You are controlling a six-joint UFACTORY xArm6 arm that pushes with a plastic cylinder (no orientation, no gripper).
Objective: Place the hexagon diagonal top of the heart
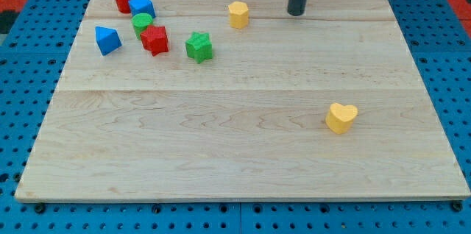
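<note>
Pale wooden board (243,153) on a blue pegboard, and my tip (296,13) sits up top, holding nothing, just right of the yellow hexagon (238,14). The yellow heart (341,117) lies well apart, down at the view's right. Count: two yellow, two red, two blue, two green.

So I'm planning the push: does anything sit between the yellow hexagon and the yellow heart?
Nothing visible does. Bare board separates the yellow hexagon from the yellow heart; my tip stands to the hexagon's right.
</note>
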